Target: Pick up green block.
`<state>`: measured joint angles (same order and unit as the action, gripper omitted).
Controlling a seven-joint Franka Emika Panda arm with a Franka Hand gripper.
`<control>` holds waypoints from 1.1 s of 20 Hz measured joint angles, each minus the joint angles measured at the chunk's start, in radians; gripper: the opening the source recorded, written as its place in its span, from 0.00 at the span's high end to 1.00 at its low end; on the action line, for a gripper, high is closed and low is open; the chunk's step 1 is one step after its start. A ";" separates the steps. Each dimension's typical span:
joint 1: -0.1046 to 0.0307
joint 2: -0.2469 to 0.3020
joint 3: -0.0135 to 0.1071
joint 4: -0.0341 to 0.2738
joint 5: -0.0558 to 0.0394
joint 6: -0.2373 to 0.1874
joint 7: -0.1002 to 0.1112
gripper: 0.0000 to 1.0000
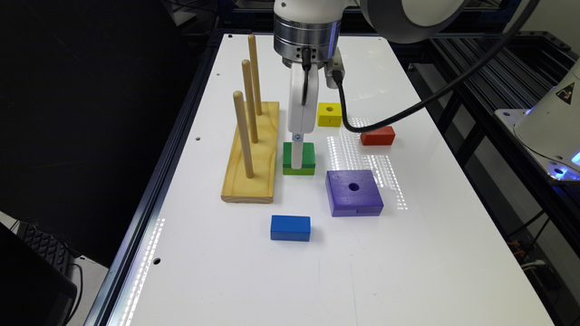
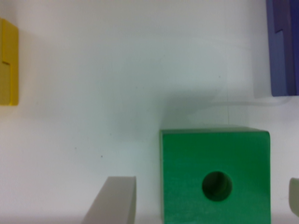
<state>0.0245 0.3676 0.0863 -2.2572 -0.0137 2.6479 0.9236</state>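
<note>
The pincer [image 2: 212,198] is standing wide around the green block [image 2: 215,175], one finger [image 2: 114,198] just beside one flank and the other at the opposite edge, neither yet pressing the wood. The block is lying flat on the white tabletop [image 1: 317,271], between the wooden peg stand [image 1: 251,154] and the purple block [image 1: 353,192], with the yellow block [image 1: 329,114] beyond. A clean lift is likely calling for centring over the round hole, closing squarely on both flanks, then rising straight.
</note>
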 joint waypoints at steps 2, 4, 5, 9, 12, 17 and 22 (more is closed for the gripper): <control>0.000 0.024 -0.001 0.001 -0.0022 0.022 0.000 0.00; 0.000 0.051 -0.002 0.006 -0.0053 0.046 0.000 0.00; 0.000 0.061 -0.003 0.011 -0.0064 0.052 0.000 0.00; 0.000 0.079 -0.004 0.029 -0.0092 0.054 0.000 0.00; 0.000 0.078 -0.004 0.030 -0.0099 0.054 0.000 0.00; 0.001 0.079 -0.004 0.032 -0.0107 0.054 0.000 0.00; 0.002 0.079 -0.003 0.033 -0.0108 0.054 0.000 0.00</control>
<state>0.0261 0.4461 0.0837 -2.2245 -0.0244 2.7017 0.9234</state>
